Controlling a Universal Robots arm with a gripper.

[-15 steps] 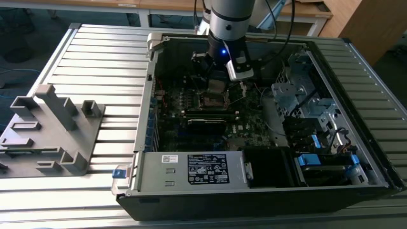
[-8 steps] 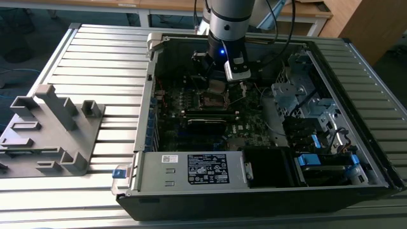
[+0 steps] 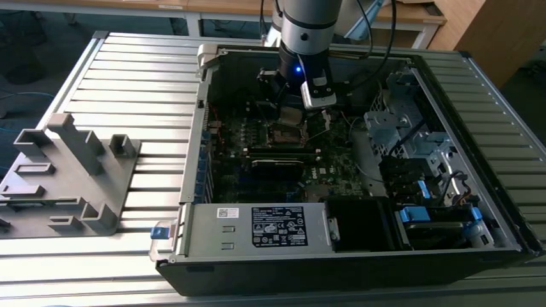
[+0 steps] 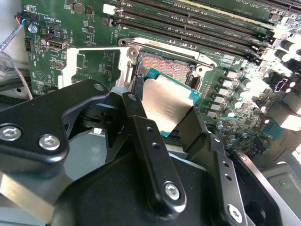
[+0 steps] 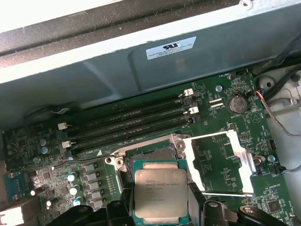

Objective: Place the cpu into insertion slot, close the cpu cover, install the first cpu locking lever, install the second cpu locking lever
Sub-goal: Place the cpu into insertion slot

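Observation:
My gripper (image 4: 162, 112) is shut on the cpu (image 4: 167, 101), a flat square chip with a dull metallic top, its black fingers (image 4: 141, 136) pressing on two opposite edges. The chip hangs tilted just above the insertion slot (image 4: 167, 66), whose contact field is bare. In the first wrist view the cpu (image 5: 160, 195) covers part of the insertion slot (image 5: 155, 155). The silvery cpu cover (image 5: 242, 157) lies flipped open beside the socket. In the exterior view the gripper (image 3: 292, 116) hovers over the insertion slot (image 3: 283, 134) inside the case. I cannot tell the locking levers apart from the socket's metal rim.
Long black memory slots (image 5: 127, 125) run close beside the socket. The open computer case (image 3: 204, 128) walls in the motherboard, with a power supply (image 3: 256, 227) at the front and drive bays with blue tabs (image 3: 418, 214) on the exterior view's right. A grey fixture (image 3: 68, 173) stands outside the case.

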